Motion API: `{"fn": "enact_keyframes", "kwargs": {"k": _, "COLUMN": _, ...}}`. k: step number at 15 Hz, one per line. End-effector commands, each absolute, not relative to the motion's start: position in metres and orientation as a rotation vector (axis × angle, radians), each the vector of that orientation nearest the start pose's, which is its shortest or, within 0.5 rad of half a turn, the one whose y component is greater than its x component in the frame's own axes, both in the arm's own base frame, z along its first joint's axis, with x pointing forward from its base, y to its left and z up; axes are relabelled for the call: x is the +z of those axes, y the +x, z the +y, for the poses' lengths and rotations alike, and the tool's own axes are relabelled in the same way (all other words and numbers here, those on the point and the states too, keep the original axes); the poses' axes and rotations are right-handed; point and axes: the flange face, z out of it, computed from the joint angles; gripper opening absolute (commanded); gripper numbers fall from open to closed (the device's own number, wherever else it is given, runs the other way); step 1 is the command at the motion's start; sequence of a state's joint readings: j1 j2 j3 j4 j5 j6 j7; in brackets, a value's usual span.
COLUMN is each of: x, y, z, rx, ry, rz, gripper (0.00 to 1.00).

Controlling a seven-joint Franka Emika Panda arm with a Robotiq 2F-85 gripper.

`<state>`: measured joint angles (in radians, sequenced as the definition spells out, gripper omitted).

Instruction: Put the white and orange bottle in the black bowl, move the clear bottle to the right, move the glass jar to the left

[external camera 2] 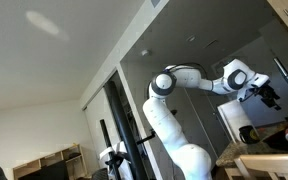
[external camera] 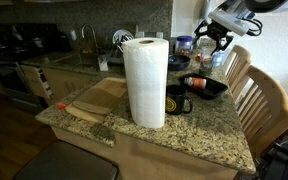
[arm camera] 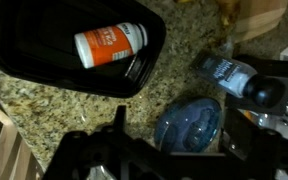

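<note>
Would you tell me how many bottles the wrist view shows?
2. The white and orange bottle lies in the black bowl; the clear bottle is on the counter nearby. More may be hidden.

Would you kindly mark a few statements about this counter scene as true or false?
1. The white and orange bottle lies in the bowl. True.
2. The jaws grip the clear bottle. False: they are open and empty; the clear bottle is on the counter.
3. The paper towel roll stands upright. True.
4. The mug sits inside the bowl. False: the mug stands on the counter beside the roll.
</note>
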<state>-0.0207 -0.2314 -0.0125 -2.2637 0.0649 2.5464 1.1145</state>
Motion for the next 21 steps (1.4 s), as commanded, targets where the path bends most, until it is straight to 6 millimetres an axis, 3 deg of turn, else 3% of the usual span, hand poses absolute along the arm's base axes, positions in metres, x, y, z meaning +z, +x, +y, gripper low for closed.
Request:
{"fn": "enact_keyframes", "kwargs": {"k": 1, "x": 0.538, "y": 0.528, "z": -0.005, "rx": -0.773, "ry": -2.114, "rz": 1.525, "gripper": 1.00}}
{"fn": "enact_keyframes", "kwargs": {"k": 4, "x": 0.569, "y": 0.542, "z": 0.026, "rx": -0.664, "ry": -2.273, "rz": 1.456, "gripper": 1.00}}
{"fn": "enact_keyframes", "kwargs": {"k": 5, "x": 0.552, "y": 0.530, "z": 0.015, "rx": -0.719, "ry": -2.210, "rz": 1.472, "gripper": 1.00}}
{"fn": "enact_keyframes", "kwargs": {"k": 8, "x": 0.573, "y": 0.533, "z": 0.029, "rx": -0.683, "ry": -2.248, "rz": 1.454, "gripper": 1.00}}
{"fn": "enact_keyframes", "kwargs": {"k": 14, "x": 0.545, "y": 0.534, "z": 0.046, "rx": -0.691, "ry": -2.286, "rz": 1.488, "gripper": 1.00}}
{"fn": "enact_keyframes", "kwargs": {"k": 16, "x": 0.553, "y": 0.554, "z": 0.054, "rx": -0.626, "ry": -2.275, "rz": 1.470, "gripper": 1.00}}
{"fn": "enact_keyframes", "kwargs": {"k": 18, "x": 0.570, "y": 0.586, "z": 0.067, "rx": -0.594, "ry": -2.274, "rz": 1.475, "gripper": 1.00}}
{"fn": "enact_keyframes", "kwargs": {"k": 21, "x": 0.587, "y": 0.620, "z": 0.073, "rx": -0.612, "ry": -2.240, "rz": 1.533, "gripper": 1.00}}
